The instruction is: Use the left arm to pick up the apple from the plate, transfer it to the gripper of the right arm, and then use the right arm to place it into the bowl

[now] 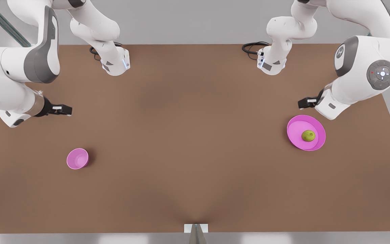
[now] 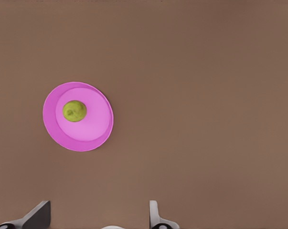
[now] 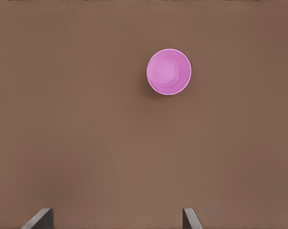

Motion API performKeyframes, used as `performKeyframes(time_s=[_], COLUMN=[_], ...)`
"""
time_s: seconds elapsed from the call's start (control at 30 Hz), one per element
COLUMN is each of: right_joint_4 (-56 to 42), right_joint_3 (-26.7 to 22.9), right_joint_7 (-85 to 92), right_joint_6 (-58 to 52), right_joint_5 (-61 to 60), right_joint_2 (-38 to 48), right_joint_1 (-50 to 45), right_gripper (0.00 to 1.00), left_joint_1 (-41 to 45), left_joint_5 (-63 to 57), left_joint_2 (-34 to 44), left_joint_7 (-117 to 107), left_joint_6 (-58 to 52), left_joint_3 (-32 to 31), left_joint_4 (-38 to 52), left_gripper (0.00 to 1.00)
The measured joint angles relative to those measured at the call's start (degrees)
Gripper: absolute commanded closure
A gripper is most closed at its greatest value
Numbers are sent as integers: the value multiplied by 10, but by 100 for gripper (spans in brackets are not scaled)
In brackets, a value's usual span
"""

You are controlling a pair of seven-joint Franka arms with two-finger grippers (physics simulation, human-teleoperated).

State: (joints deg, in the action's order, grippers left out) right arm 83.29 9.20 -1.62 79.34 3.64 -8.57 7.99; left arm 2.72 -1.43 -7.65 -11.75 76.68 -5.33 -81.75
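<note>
While the apple rests untouched on the plate, the left gripper hovers just beside that plate, fingers spread and empty, ready to descend. Well apart from the plate, the right gripper waits, released, near the bowl.

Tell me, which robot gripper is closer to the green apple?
The left gripper. It hangs open just above the pink plate holding the apple. The right gripper, also open, waits across the table, above the bowl.
</note>
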Motion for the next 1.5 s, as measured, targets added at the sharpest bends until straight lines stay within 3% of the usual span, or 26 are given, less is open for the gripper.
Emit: performKeyframes(time_s=[0.17, 0.33, 0.43, 0.47, 0.53, 0.63, 0.9, 1.5], right_joint_4=[4, -2, -9, -9, -3, 0, -2, -3], right_joint_3=[-1, -3, -5, -13, -79, -111, -114, -114], right_joint_7=[-2, -3, -4, -4, -2, 0, 4, 8], right_joint_6=[15, 24, 23, 21, 12, 1, 9, 17], right_joint_5=[-1, -3, -2, 0, 4, 4, -4, -1], right_joint_2=[1, 7, 7, 9, 17, 19, 12, -3], right_joint_1=[-3, 2, 20, 14, -53, -95, -99, -101], right_gripper=[0, 0, 0, 0, 0, 0, 0, 0], left_joint_1=[29, 14, 3, -3, -9, -21, -25, -37], left_joint_5=[-17, -19, -3, 0, 11, 24, 43, 81], left_joint_2=[-35, -49, -59, -65, -77, -99, -143, -166], left_joint_7=[0, 17, 41, 50, 67, 95, 155, 241], left_joint_6=[31, 181, 287, 317, 376, 453, 588, 641], left_joint_3=[9, 117, 172, 179, 185, 187, 187, 181], left_joint_4=[-21, -219, -292, -303, -327, -347, -366, -422], left_gripper=[0, 0, 0, 0, 0, 0, 0, 0])
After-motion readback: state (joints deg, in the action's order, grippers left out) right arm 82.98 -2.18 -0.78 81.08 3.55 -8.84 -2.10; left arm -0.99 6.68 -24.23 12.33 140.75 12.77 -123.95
